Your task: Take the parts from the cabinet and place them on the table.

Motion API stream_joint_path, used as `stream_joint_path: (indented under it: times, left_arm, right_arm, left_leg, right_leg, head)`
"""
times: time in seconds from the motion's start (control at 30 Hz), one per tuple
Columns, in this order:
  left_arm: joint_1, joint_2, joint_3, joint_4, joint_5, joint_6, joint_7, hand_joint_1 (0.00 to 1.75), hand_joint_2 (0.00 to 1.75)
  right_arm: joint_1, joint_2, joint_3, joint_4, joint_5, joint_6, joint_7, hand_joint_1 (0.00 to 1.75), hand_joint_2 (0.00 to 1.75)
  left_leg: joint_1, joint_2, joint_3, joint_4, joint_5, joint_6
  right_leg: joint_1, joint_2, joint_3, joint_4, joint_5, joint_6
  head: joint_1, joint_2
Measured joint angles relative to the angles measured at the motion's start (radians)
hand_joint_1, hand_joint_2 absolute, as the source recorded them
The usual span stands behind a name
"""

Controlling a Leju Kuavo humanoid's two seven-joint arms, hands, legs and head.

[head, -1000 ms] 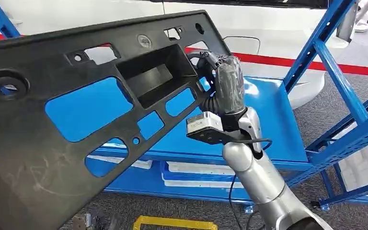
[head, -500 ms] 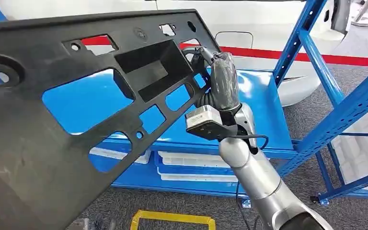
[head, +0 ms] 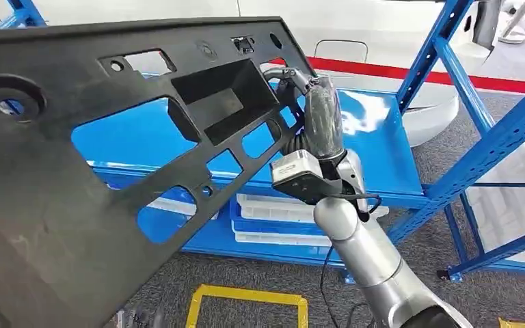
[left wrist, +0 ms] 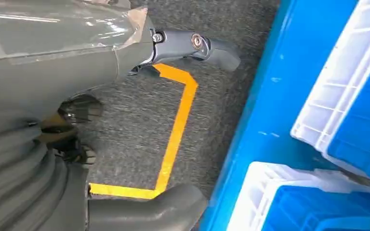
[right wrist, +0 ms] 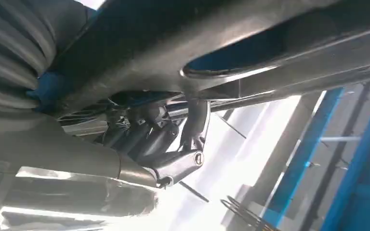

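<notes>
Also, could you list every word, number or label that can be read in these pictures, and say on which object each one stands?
No text can be read in any view.
Round moulded mark on the black plastic panel: too small to read.
Dark marking on the grey camera box at the right wrist: blurred, not readable.
</notes>
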Motion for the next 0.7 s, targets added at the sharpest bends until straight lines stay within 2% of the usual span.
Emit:
stream_joint_path:
  times: [0.03,0.07,0.1,0.13,0.17,0.27,0.3,0.33,0.37,0.4,0.43,0.47,0.5,0.53,0.57,0.6,0.63,0.67,0.7]
  left_arm:
    - [0.0,0.0,-0.001,0.0,0.0,-0.002,0.0,0.0,1.75]
    - [0.0,0.0,-0.001,0.0,0.0,-0.002,0.0,0.0,1.75]
    - [0.0,0.0,-0.001,0.0,0.0,-0.003,0.0,0.0,1.75]
    - [0.0,0.0,-0.002,0.0,0.0,-0.003,0.0,0.0,1.75]
    - [-0.001,0.0,-0.002,0.0,0.0,-0.004,0.0,0.0,1.75]
    - [0.001,0.0,-0.006,0.0,-0.001,-0.009,0.0,0.0,1.75]
    - [0.0,0.002,-0.008,0.0,-0.002,-0.006,0.0,0.0,1.75]
    - [0.0,0.003,-0.011,0.0,-0.005,0.004,0.0,0.0,1.75]
    - [0.001,0.003,-0.016,0.0,-0.012,0.016,0.0,0.0,1.75]
    - [0.001,0.004,-0.02,-0.002,-0.016,0.024,0.0,0.0,1.75]
    - [0.002,0.005,-0.026,-0.005,-0.018,0.024,0.0,0.0,1.75]
    - [0.002,0.005,-0.031,-0.006,-0.02,0.024,0.0,0.0,1.75]
    - [0.003,0.006,-0.034,-0.006,-0.02,0.024,0.0,0.0,1.75]
    - [0.003,0.006,-0.036,-0.007,-0.02,0.025,0.0,0.0,1.75]
    - [0.003,0.006,-0.039,-0.008,-0.02,0.026,0.0,0.0,1.75]
    - [0.003,0.006,-0.042,-0.009,-0.02,0.027,0.0,0.0,1.75]
    - [0.002,0.007,-0.044,-0.011,-0.02,0.029,0.0,0.0,1.75]
    - [0.001,0.007,-0.046,-0.013,-0.019,0.029,0.0,0.0,1.75]
    - [0.001,0.006,-0.048,-0.015,-0.018,0.03,0.0,0.0,1.75]
  right_arm:
    - [0.004,0.0,-0.001,0.0,-0.001,-0.001,0.0,1.75,1.75]
    - [0.005,0.0,-0.002,0.0,-0.003,-0.003,-0.001,1.75,1.75]
    - [0.005,0.0,-0.003,0.0,-0.003,-0.006,-0.004,1.75,1.75]
    - [0.005,0.0,-0.006,0.0,-0.003,-0.008,-0.009,1.75,1.75]
    - [0.005,0.002,-0.006,-0.001,-0.003,-0.009,-0.011,1.75,1.75]
    - [0.015,0.007,-0.013,-0.003,0.004,-0.014,-0.013,1.75,1.75]
    - [0.018,0.012,-0.016,-0.004,0.01,-0.016,-0.013,1.75,1.75]
    - [0.02,0.017,-0.017,-0.006,0.015,-0.016,-0.013,1.75,1.75]
    - [0.022,0.022,-0.018,-0.008,0.021,-0.017,-0.013,1.75,1.75]
    - [0.025,0.026,-0.021,-0.009,0.024,-0.017,-0.013,1.75,1.75]
    - [0.028,0.027,-0.023,-0.009,0.024,-0.017,-0.013,1.75,1.75]
    - [0.033,0.027,-0.024,-0.009,0.024,-0.017,-0.013,1.75,1.75]
    - [0.038,0.028,-0.025,-0.008,0.025,-0.017,-0.013,1.75,1.75]
    - [0.043,0.029,-0.026,-0.008,0.026,-0.017,-0.014,1.75,1.75]
    - [0.045,0.029,-0.027,-0.008,0.026,-0.017,-0.015,1.75,1.75]
    - [0.045,0.029,-0.029,-0.008,0.026,-0.017,-0.017,1.75,1.75]
    - [0.045,0.029,-0.032,-0.008,0.025,-0.017,-0.018,1.75,1.75]
    - [0.045,0.03,-0.034,-0.008,0.023,-0.017,-0.02,1.75,1.75]
    - [0.044,0.032,-0.038,-0.008,0.022,-0.018,-0.021,1.75,1.75]
  left_leg:
    - [-0.001,0.0,-0.01,0.001,0.008,-0.002]
    - [-0.002,-0.001,-0.02,0.003,0.015,-0.004]
    - [-0.002,-0.002,-0.03,0.008,0.021,-0.009]
    - [-0.004,-0.002,-0.038,0.014,0.025,-0.013]
    - [-0.006,-0.003,-0.045,0.018,0.031,-0.019]
    - [-0.005,-0.002,-0.046,0.016,0.05,-0.034]
    - [-0.002,-0.003,-0.053,0.02,0.046,-0.04]
    - [0.002,-0.006,-0.065,0.044,0.005,-0.05]
    - [0.005,-0.006,-0.083,0.096,-0.052,-0.057]
    - [0.009,-0.006,-0.109,0.176,-0.109,-0.064]
    - [0.012,-0.006,-0.135,0.259,-0.149,-0.071]
    - [0.015,-0.006,-0.155,0.326,-0.171,-0.076]
    - [0.02,-0.006,-0.156,0.357,-0.166,-0.08]
    - [0.025,-0.005,-0.132,0.337,-0.14,-0.084]
    - [0.029,-0.005,-0.085,0.274,-0.105,-0.086]
    - [0.032,-0.005,-0.022,0.182,-0.076,-0.087]
    - [0.035,-0.004,0.048,0.08,-0.062,-0.086]
    - [0.031,-0.007,0.088,0.021,-0.08,-0.084]
    - [0.028,-0.01,0.084,0.012,-0.079,-0.079]
  right_leg:
    - [0.0,0.0,0.034,-0.037,0.022,0.01]
    - [0.0,0.0,0.089,-0.113,0.051,0.019]
    - [0.0,0.0,0.158,-0.217,0.071,0.02]
    - [0.001,0.0,0.21,-0.305,0.057,0.01]
    - [0.01,0.001,0.232,-0.336,0.051,0.002]
    - [0.015,0.003,0.212,-0.329,0.064,-0.012]
    - [-0.013,0.001,0.204,-0.338,0.075,-0.028]
    - [-0.008,-0.001,0.206,-0.337,0.083,-0.034]
    - [-0.008,-0.002,0.196,-0.336,0.091,-0.047]
    - [-0.007,-0.002,0.185,-0.336,0.1,-0.051]
    - [-0.007,-0.002,0.173,-0.336,0.109,-0.051]
    - [-0.007,-0.003,0.163,-0.335,0.116,-0.049]
    - [-0.008,-0.003,0.154,-0.335,0.124,-0.047]
    - [-0.009,-0.003,0.145,-0.334,0.13,-0.042]
    - [-0.011,-0.003,0.139,-0.332,0.135,-0.038]
    - [-0.014,-0.002,0.135,-0.331,0.138,-0.033]
    - [-0.014,-0.002,0.134,-0.329,0.141,-0.028]
    - [-0.007,-0.002,0.127,-0.327,0.144,-0.023]
    - [-0.006,-0.002,0.125,-0.327,0.151,-0.013]
  head:
    - [0.0,0.0]
    - [0.0,0.0]
    - [0.0,0.0]
    - [0.0,0.0]
    - [-0.001,0.0]
    - [0.001,0.0]
    - [0.001,0.0]
    - [0.001,0.0]
    - [-0.002,0.0]
    - [-0.003,0.0]
    - [-0.002,0.0]
    - [-0.003,0.0]
    - [-0.003,0.0]
    - [-0.003,0.0]
    - [-0.003,0.0]
    - [-0.003,0.0]
    - [-0.003,0.0]
    - [-0.004,0.0]
    - [-0.001,0.0]
